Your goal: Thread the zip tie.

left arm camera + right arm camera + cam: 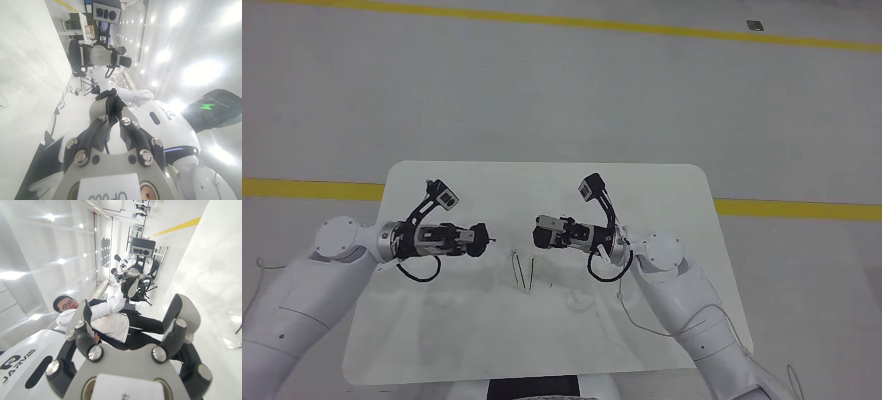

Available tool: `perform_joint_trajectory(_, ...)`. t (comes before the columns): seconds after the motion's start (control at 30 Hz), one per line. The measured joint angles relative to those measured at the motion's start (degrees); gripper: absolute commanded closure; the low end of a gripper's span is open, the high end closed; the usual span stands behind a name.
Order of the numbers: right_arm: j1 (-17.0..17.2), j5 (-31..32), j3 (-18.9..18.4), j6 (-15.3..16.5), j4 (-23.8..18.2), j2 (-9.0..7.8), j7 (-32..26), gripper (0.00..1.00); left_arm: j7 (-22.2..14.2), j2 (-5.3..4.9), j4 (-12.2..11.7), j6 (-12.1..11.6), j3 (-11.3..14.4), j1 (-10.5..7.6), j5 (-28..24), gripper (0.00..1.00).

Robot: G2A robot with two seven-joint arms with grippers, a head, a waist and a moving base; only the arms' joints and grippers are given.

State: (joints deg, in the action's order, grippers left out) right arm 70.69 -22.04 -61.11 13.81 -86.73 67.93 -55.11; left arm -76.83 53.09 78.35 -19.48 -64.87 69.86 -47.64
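Note:
The zip tie (522, 272) is a pair of thin dark strands lying on the white table (642, 190), between the two arms and slightly nearer the front. In the right wrist view a dark strand of the zip tie (238, 329) lies on a clear plastic sheet (229, 341). My left gripper (485, 240) hovers left of the tie, pointing right; its black fingertips (113, 100) are pressed together, and a thin dark piece sticks out from between them. My right gripper (538, 232) faces it from the right, a short gap away. Its fingers (174, 308) stand wide apart around empty air.
The table's rounded edge (720, 250) runs close behind the right arm. Bare tabletop lies beyond and in front of both grippers. A yellow floor line (802, 208) passes behind the table.

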Motion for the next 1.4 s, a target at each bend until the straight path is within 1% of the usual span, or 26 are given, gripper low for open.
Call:
perform_joint_trajectory(0.03, 0.0, 0.0, 0.0, 0.0, 0.0, 0.00, 0.0, 0.00, 0.9, 0.11, 0.3, 0.0, -0.9, 0.32, 0.7, 1.00)
perform_joint_trajectory(0.1, 0.0, 0.0, 0.0, 0.0, 0.0, 0.00, 0.0, 0.00, 1.0, 0.36, 0.5, 0.0, -4.0, 1.17, -1.4, 1.00)
perform_joint_trajectory(0.13, 0.0, 0.0, 0.0, 0.0, 0.0, 0.00, 0.0, 0.00, 0.7, 0.47, 0.5, 0.0, -5.7, 1.54, -2.5, 1.00)
perform_joint_trajectory(0.17, 0.0, 0.0, 0.0, 0.0, 0.0, 0.00, 0.0, 0.00, 0.3, 0.69, 0.5, 0.0, -8.0, 2.13, -3.1, 1.00)
perform_joint_trajectory(0.23, 0.0, 0.0, 0.0, 0.0, 0.0, 0.00, 0.0, 0.00, -0.2, 1.21, 0.3, 0.0, -11.6, 3.16, -3.8, 1.00)
perform_joint_trajectory(0.27, 0.0, 0.0, 0.0, 0.0, 0.0, 0.00, 0.0, 0.00, -0.7, 1.66, 0.1, 0.0, -13.9, 3.84, -3.9, 1.00)
perform_joint_trajectory(0.33, 0.0, 0.0, 0.0, 0.0, 0.0, 0.00, 0.0, 0.00, -1.9, 2.41, -0.5, 0.0, -16.9, 4.62, -3.8, 1.00)
perform_joint_trajectory(0.37, 0.0, 0.0, 0.0, 0.0, 0.0, 0.00, 0.0, 0.00, -2.6, 2.99, -1.0, 0.0, -18.6, 5.04, -3.9, 1.00)
perform_joint_trajectory(0.47, 0.0, 0.0, 0.0, 0.0, 0.0, 0.00, 0.0, 0.00, -2.9, 4.40, -1.6, 0.0, -21.7, 5.75, -4.2, 1.00)
perform_joint_trajectory(0.5, 0.0, 0.0, 0.0, 0.0, 0.0, 0.00, 0.0, 0.00, -2.8, 4.82, -1.8, 0.0, -22.3, 5.92, -4.7, 1.00)
perform_joint_trajectory(0.57, 0.0, 0.0, 0.0, 0.0, 0.0, 0.00, 0.0, 0.00, -2.8, 5.68, -2.3, 0.0, -23.3, 6.18, -6.0, 1.00)
perform_joint_trajectory(0.6, 0.0, 0.0, 0.0, 0.0, 0.0, 0.00, 0.0, 0.00, -2.8, 5.87, -2.5, 0.0, -23.5, 6.23, -6.3, 1.00)
perform_joint_trajectory(0.7, -0.1, 0.4, 0.2, -0.2, -0.4, 0.01, 0.2, 0.00, -2.8, 5.90, -2.5, 0.0, -23.5, 6.24, -6.4, 1.00)
perform_joint_trajectory(0.73, -0.3, 1.2, 0.5, -0.8, -1.0, 0.02, 0.4, 0.00, -2.8, 5.89, -2.5, 0.0, -23.5, 6.23, -6.4, 1.00)
perform_joint_trajectory(0.83, -3.3, 7.7, 2.9, -7.2, -3.2, 0.11, -0.2, 0.00, -2.8, 5.89, -2.5, 0.0, -23.5, 6.23, -6.4, 1.00)
perform_joint_trajectory(0.87, -4.9, 10.8, 4.3, -11.0, -3.8, 0.23, -0.4, 0.00, -2.8, 5.89, -2.5, 0.0, -23.5, 6.23, -6.4, 1.00)
perform_joint_trajectory(0.93, -7.5, 15.4, 6.6, -16.7, -4.6, 0.52, -0.5, 0.00, -2.8, 5.89, -2.5, 0.0, -23.5, 6.23, -6.4, 1.00)
perform_joint_trajectory(0.97, -9.1, 18.3, 8.3, -20.2, -4.8, 0.74, -0.5, 0.00, -2.8, 5.89, -2.5, 0.0, -23.5, 6.23, -6.4, 1.00)
perform_joint_trajectory(1.0, -10.2, 20.2, 9.6, -22.6, -5.0, 0.93, -0.8, 0.00, -2.8, 5.89, -2.5, 0.0, -23.5, 6.23, -6.4, 1.00)
perform_joint_trajectory(1.07, -12.4, 23.0, 12.5, -26.5, -4.9, 1.51, -1.4, 0.00, -2.8, 5.89, -2.5, 0.0, -23.5, 6.23, -6.4, 1.00)
perform_joint_trajectory(1.17, -14.8, 26.4, 16.8, -30.1, -3.7, 2.36, -2.6, 0.00, -2.8, 5.89, -2.5, 0.0, -23.5, 6.23, -6.4, 1.00)
perform_joint_trajectory(1.23, -15.9, 28.2, 19.2, -31.4, -3.0, 2.87, -3.2, 0.00, -2.8, 5.89, -2.5, 0.0, -23.5, 6.23, -6.4, 1.00)
perform_joint_trajectory(1.27, -16.3, 28.6, 19.7, -31.3, -3.0, 3.01, -3.2, 0.00, -2.8, 5.89, -2.5, 0.0, -23.5, 6.23, -6.4, 1.00)
perform_joint_trajectory(1.33, -16.7, 29.0, 19.9, -30.2, -3.3, 3.11, -2.6, 0.00, -2.8, 5.89, -2.5, 0.0, -23.5, 6.23, -6.4, 1.00)
perform_joint_trajectory(1.4, -16.7, 29.0, 19.8, -30.0, -3.3, 3.10, -2.4, 0.00, -2.8, 5.89, -2.5, 0.0, -23.5, 6.23, -6.4, 1.00)
